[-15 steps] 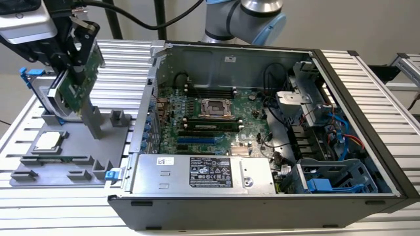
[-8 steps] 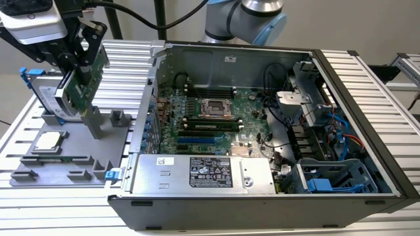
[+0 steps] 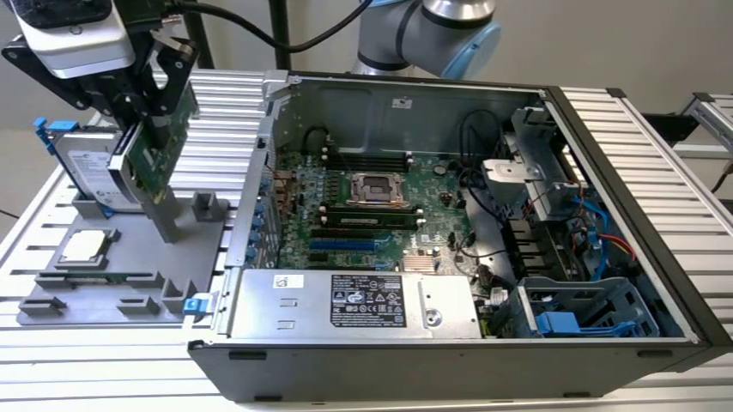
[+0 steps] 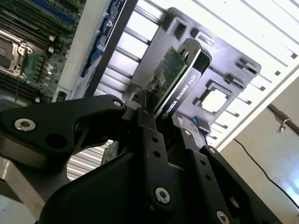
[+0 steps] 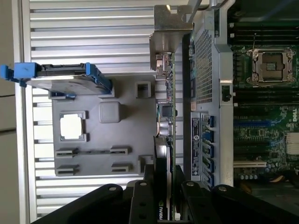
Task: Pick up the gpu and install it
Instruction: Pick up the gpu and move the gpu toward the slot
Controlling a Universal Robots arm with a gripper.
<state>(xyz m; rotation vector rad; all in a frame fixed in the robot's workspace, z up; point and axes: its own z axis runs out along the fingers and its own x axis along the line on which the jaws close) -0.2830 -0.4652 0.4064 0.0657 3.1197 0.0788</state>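
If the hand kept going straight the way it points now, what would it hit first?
The hand, shut on the gpu, points down. The card's lower end would likely reach the gray tray near its upright post first, before the hand itself; how far above it hangs is unclear.

White lettering runs along the gpu (image 4: pixel 180 95) shroud's edge.

Silver arm (image 3: pixel 396 34) has blue cap (image 3: pixel 479 45), black hand (image 4: pixel 163 122)
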